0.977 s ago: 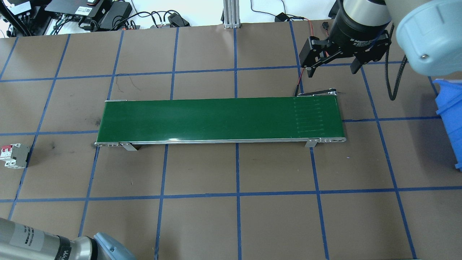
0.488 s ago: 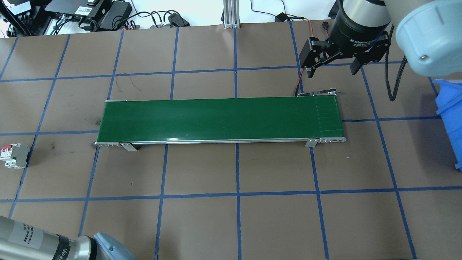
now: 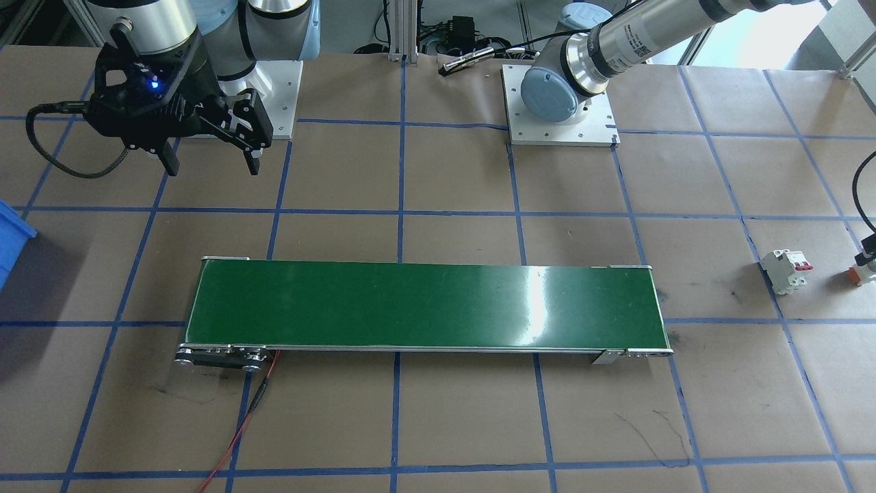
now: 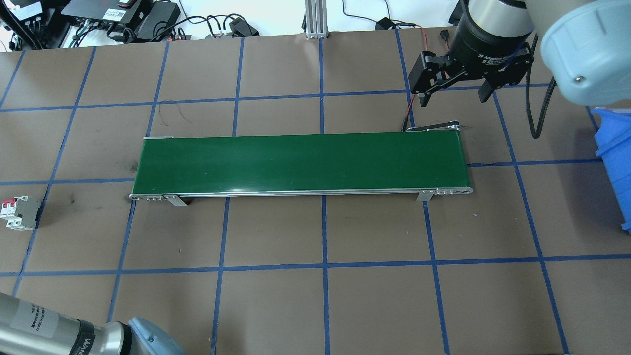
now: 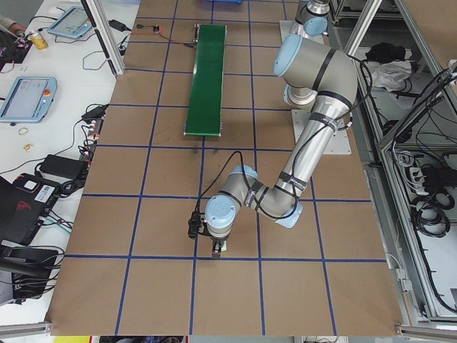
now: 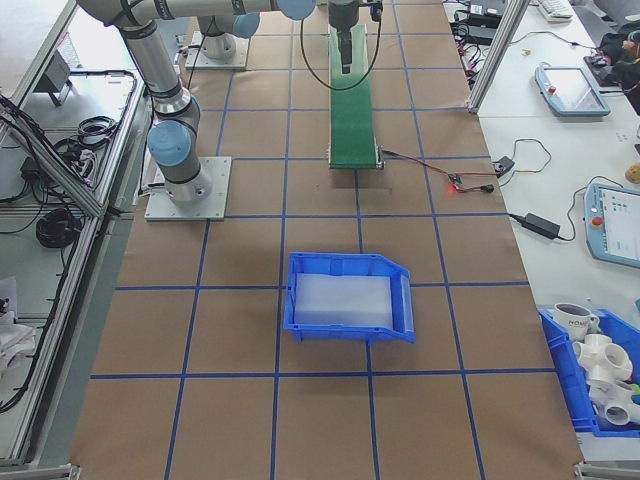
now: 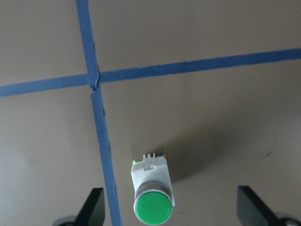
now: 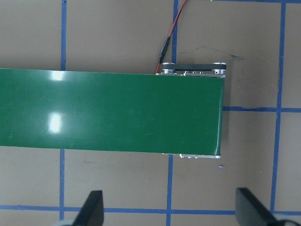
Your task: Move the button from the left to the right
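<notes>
**A:** Left wrist-mounted view first: you see the button (image 7: 151, 194) lying on the brown paper of the table (image 7: 197, 117), just beside a blue tape line (image 7: 101, 141). Its round green cap points toward the camera and the whitish body points away. The two fingertips (image 7: 93, 207) of the left gripper (image 7: 171, 209) stand wide apart, one on each side of the button, and neither touches it.

**B:** And where is this on the table, so you can find it?

**A:** In the exterior left view the left gripper (image 5: 212, 239) hangs low over the paper, well apart from the near end of the green conveyor belt (image 5: 207, 71). In the front-facing view you find the button (image 3: 864, 272) at the right edge, near the white circuit breaker (image 3: 787, 269) with red levers, but partly cut off.

**B:** What about the other arm?

**A:** In the overhead view the right gripper (image 4: 456, 96) hovers above the table beyond the right end of the conveyor belt (image 4: 300, 162). Its jaws are spread and nothing is between them. The right wrist view looks down on this belt end (image 8: 113, 115), and a red wire (image 8: 171, 35) runs from the belt frame. A blue bin (image 6: 348, 298) stands on the robot's right side, apart from the belt.
</notes>
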`<state>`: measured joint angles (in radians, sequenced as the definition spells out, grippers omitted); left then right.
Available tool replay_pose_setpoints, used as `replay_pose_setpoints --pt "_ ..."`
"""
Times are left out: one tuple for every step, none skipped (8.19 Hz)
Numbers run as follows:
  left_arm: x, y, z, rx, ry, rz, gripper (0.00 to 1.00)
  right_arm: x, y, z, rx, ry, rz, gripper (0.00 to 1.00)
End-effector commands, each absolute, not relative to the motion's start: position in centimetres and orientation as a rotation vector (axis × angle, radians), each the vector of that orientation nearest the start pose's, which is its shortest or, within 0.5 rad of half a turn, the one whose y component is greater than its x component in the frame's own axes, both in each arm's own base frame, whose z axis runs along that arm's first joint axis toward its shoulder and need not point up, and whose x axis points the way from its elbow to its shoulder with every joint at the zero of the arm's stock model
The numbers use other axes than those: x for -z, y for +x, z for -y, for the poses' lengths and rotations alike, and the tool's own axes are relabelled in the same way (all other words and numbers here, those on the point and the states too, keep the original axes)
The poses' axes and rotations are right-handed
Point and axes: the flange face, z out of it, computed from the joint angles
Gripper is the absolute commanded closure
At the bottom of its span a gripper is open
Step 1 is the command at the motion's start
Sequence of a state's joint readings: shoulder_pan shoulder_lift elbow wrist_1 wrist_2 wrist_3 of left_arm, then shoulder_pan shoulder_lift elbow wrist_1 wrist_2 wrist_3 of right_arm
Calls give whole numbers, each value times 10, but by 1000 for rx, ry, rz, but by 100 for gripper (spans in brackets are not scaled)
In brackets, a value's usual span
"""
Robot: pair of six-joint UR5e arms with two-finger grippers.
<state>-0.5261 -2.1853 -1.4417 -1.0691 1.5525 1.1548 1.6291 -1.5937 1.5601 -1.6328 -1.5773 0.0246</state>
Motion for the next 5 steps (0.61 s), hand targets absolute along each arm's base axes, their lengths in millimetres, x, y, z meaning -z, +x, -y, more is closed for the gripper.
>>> replay_pose_setpoints --pt "-222 532 465 28 181 -3138 0 -510 162 482 150 -55 -3140 0" --pt "-221 534 465 28 178 -3139 0 -509 163 482 145 -57 -3140 0" --pt "-213 534 465 19 181 -3146 0 -509 163 482 145 -57 -3140 0" --pt "-204 538 467 30 181 -3132 0 -510 163 482 147 -57 -3140 0" --pt "-200 540 468 39 182 -3121 0 -510 163 482 147 -57 -3140 0"
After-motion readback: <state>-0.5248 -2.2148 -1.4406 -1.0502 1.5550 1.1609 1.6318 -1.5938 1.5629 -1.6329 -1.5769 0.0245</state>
